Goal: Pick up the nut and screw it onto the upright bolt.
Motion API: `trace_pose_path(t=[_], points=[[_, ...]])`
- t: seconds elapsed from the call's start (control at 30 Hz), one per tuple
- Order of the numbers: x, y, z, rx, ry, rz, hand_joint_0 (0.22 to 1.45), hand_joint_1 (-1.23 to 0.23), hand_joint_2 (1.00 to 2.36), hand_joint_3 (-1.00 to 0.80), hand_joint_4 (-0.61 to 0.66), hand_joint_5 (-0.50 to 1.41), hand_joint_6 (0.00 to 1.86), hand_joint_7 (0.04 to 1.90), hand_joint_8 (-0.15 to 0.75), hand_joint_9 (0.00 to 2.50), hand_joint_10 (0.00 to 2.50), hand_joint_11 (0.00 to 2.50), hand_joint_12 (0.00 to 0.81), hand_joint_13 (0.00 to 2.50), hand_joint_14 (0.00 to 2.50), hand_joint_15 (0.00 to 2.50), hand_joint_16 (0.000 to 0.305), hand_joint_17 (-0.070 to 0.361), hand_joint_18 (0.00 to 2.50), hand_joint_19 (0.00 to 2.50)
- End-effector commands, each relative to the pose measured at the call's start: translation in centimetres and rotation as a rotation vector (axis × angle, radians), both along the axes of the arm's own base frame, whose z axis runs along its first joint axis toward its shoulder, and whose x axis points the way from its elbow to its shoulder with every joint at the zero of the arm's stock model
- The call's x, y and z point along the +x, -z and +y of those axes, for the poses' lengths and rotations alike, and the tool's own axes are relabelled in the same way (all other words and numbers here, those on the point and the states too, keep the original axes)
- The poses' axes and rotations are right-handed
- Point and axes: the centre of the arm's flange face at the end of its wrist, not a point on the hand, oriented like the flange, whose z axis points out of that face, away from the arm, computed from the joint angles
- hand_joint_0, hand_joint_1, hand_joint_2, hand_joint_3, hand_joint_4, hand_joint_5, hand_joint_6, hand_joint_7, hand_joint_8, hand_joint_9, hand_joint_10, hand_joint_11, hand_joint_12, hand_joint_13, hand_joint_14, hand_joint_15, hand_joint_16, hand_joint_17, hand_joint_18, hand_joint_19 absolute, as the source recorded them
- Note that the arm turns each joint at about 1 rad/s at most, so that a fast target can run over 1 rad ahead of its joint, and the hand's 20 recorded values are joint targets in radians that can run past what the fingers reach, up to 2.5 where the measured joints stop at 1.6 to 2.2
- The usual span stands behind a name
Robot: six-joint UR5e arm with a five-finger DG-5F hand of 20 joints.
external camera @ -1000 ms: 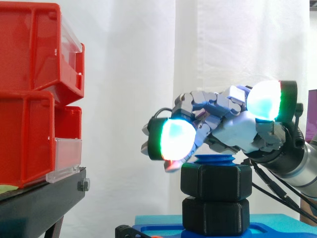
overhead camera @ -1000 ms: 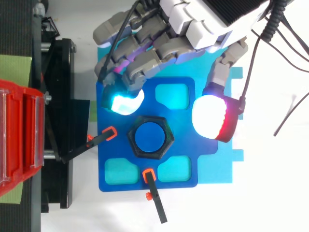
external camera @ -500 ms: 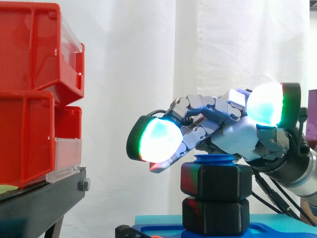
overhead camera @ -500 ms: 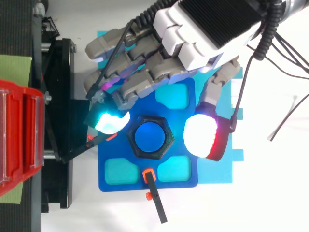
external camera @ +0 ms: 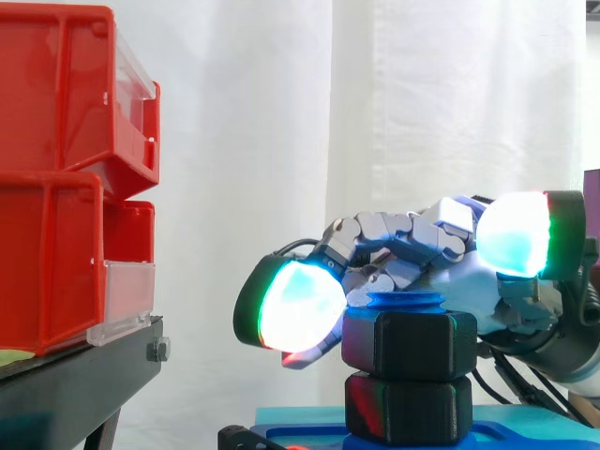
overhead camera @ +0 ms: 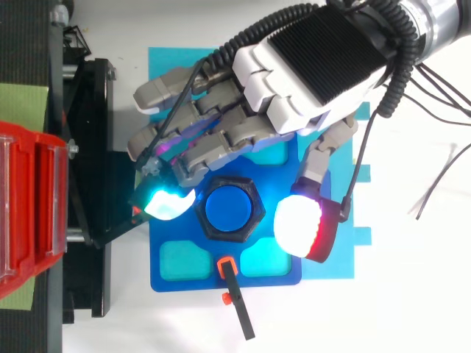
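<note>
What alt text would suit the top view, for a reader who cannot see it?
A robot hand reaches from the upper right over a black nut on a blue bolt, with one glowing fingertip on each side of the nut. The bolt stands on a blue plate; red bins are at the left.

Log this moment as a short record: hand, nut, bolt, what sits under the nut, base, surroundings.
hand: above the bolt, arm entering from the top view's upper right
nut: black, hexagonal, around the bolt just below its top
bolt: blue, upright
lower hex piece: black, directly under the nut
base plate: blue, carries the bolt
red bins: stacked on the black stand, left
</note>
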Motion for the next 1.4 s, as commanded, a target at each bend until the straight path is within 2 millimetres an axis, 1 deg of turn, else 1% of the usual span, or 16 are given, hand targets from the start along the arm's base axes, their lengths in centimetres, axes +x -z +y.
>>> trace_pose_path(t=[0.0,0.2,0.3,0.43,0.5,0.53,0.7,0.83,0.97,1.1,1.37], points=[[-0.1,0.5,0.3,0.001,0.004,0.006,0.48,-0.04,1.0,-0.5,0.2,-0.11,0.5,0.76,0.206,0.68,0.0,0.0,0.281,0.37,0.0,0.0,0.031,0.07,0.09,0.0],[-0.1,0.4,0.3,0.002,0.004,0.008,0.48,-0.04,1.0,-0.5,0.22,-0.09,0.5,0.88,0.212,0.69,0.0,0.0,0.283,0.38,0.0,0.0,0.031,0.07,0.11,0.0],[-0.2,0.5,0.2,0.003,0.005,0.01,0.48,-0.05,1.0,-0.5,0.24,-0.08,0.5,0.99,0.22,0.71,0.0,0.0,0.282,0.4,0.0,0.0,0.03,0.069,0.12,0.0],[-0.2,0.6,-0.2,0.002,0.008,0.008,0.49,-0.05,1.0,-0.5,0.23,-0.06,0.5,1.12,0.227,0.73,0.0,0.0,0.279,0.43,0.0,0.0,0.03,0.068,0.14,0.0],[-0.2,0.4,-0.3,0.001,0.009,0.005,0.49,-0.06,1.0,-0.5,0.22,-0.06,0.5,1.15,0.232,0.74,0.0,0.0,0.278,0.43,0.0,0.0,0.03,0.068,0.15,0.0],[-0.2,0.4,-0.4,0.002,0.01,0.004,0.49,-0.06,1.0,-0.5,0.22,-0.06,0.5,1.2,0.235,0.75,0.0,0.0,0.277,0.44,0.0,0.0,0.03,0.067,0.15,0.0],[-0.3,0.4,-0.9,0.001,0.014,0.004,0.49,-0.07,1.0,-0.5,0.19,-0.04,0.5,1.3,0.235,0.76,0.0,0.0,0.273,0.47,0.0,0.0,0.029,0.065,0.18,0.0],[-0.4,0.4,-1.2,-0.001,0.015,0.005,0.49,-0.08,1.0,-0.5,0.19,-0.04,0.5,1.38,0.24,0.79,0.0,0.0,0.266,0.49,0.0,0.0,0.029,0.064,0.2,0.0],[-0.5,0.3,-1.5,-0.005,0.013,0.002,0.5,-0.09,1.0,-0.5,0.17,-0.03,0.5,1.42,0.241,0.8,0.0,0.0,0.264,0.5,0.0,0.0,0.028,0.063,0.21,0.0],[-0.6,0.4,-1.9,-0.01,0.01,0.004,0.5,-0.09,1.0,-0.5,0.17,-0.03,0.5,1.43,0.243,0.81,0.0,0.0,0.263,0.51,0.0,0.0,0.028,0.063,0.22,0.0],[-0.6,-0.4,-2.8,-0.015,-0.004,-0.005,0.5,-0.09,1.0,-0.5,0.18,-0.02,0.5,1.44,0.247,0.83,0.0,0.0,0.258,0.53,0.0,0.0,0.027,0.061,0.25,0.0]])
